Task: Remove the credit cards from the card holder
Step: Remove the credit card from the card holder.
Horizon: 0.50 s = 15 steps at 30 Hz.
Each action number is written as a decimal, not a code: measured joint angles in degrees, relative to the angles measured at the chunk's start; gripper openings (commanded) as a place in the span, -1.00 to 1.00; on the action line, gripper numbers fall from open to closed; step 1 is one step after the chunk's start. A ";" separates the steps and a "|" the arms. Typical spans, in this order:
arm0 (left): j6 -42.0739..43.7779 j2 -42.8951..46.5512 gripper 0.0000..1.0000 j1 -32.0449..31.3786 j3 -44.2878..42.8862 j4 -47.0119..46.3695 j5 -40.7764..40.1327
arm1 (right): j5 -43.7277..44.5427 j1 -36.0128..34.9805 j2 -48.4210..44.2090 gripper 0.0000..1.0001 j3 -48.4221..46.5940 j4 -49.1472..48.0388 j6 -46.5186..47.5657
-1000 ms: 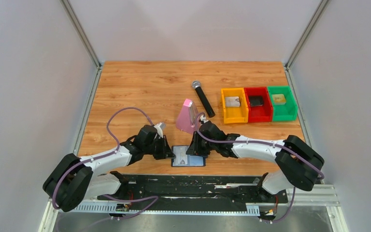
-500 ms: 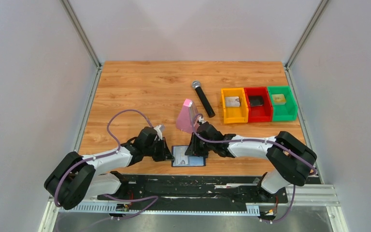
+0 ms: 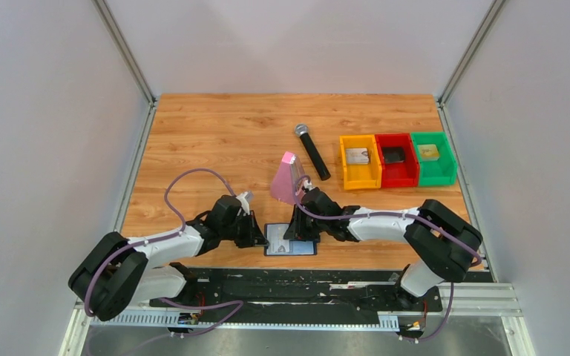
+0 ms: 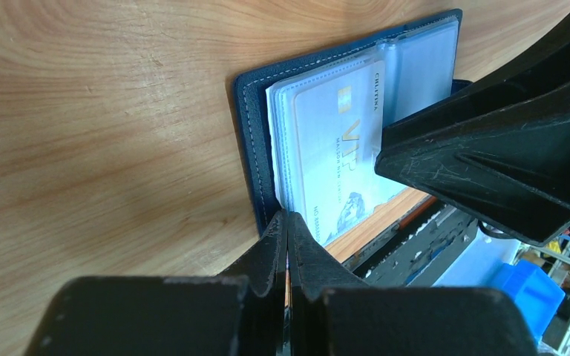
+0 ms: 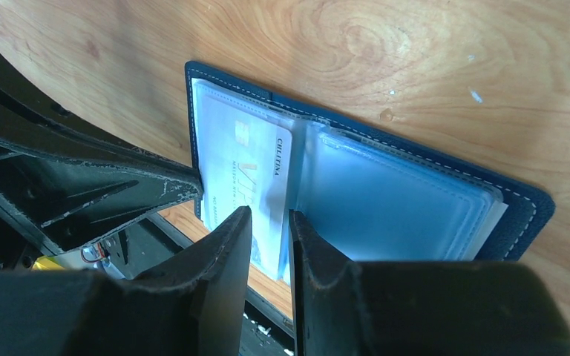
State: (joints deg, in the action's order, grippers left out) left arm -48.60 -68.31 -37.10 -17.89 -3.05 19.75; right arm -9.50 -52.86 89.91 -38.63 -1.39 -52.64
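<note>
Right gripper (image 5: 269, 216), fingers narrowly spread, straddles the near end of the credit card (image 5: 256, 159), possibly touching it, while the left gripper (image 4: 287, 216), pressed together, bears on the left edge of the open card holder (image 5: 523, 208), this card not yet out of its sleeve.

An open card holder (image 3: 291, 245) lies flat near the wooden table's (image 3: 215, 133) near edge, with the left gripper (image 3: 259, 237) at its left side, the right gripper (image 3: 300, 233) over its right side, and a pink metronome (image 3: 287, 178) just behind.
</note>
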 measured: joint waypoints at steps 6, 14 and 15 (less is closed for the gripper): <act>-0.13 -0.74 -0.96 0.02 0.00 -0.90 0.50 | -0.61 0.00 0.90 -0.49 -0.07 -0.92 0.00; -0.15 -1.03 -0.97 0.07 0.00 -1.20 0.72 | -0.37 0.07 0.90 -1.00 0.22 -1.05 0.72; -0.15 -1.14 -0.97 0.07 0.00 -1.27 0.74 | -0.39 0.15 0.87 -1.00 0.33 -1.16 0.76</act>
State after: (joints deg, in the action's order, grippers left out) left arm -48.75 -69.45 -37.04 -17.89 -4.32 20.49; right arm -9.89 -52.71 90.78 -38.30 -2.55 -51.88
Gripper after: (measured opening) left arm 0.022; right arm 0.028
